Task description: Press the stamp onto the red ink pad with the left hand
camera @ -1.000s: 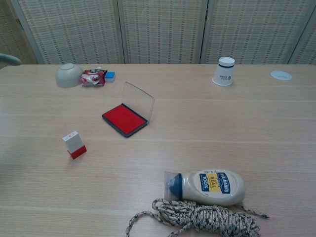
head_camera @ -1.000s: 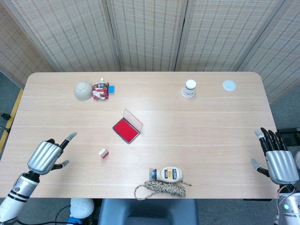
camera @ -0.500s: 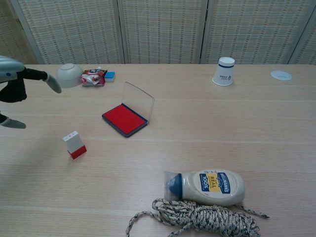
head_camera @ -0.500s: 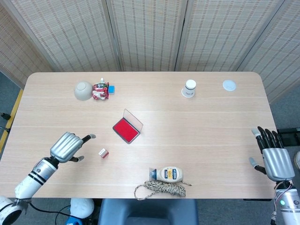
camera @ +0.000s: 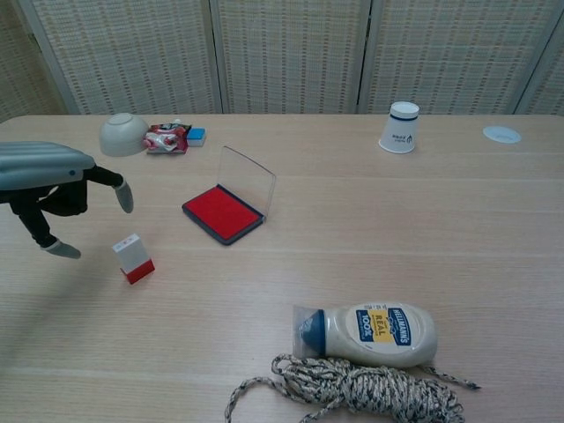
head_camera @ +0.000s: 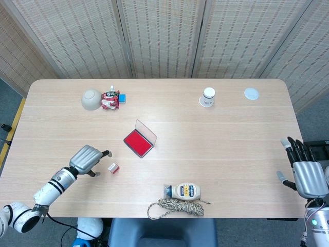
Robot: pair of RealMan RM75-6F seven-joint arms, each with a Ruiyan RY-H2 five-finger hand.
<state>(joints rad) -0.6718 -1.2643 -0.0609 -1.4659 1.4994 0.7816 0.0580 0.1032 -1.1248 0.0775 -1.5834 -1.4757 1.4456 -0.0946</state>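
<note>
The stamp is a small white block with a red base, standing on the table left of centre. The red ink pad lies open beyond it, its clear lid tilted up at the far side. My left hand hovers just left of the stamp, fingers apart and curved down, holding nothing; a small gap separates it from the stamp. My right hand is off the table's right edge, fingers spread and empty; the chest view does not show it.
A mayonnaise bottle and a coil of rope lie near the front edge. At the back left are a bowl, a snack packet and a blue item. A paper cup and lid sit back right.
My left hand has moved rightward across the table and lower, from the left edge to right beside the stamp. The right hand has shifted slightly. The stamp and ink pad have not moved.
</note>
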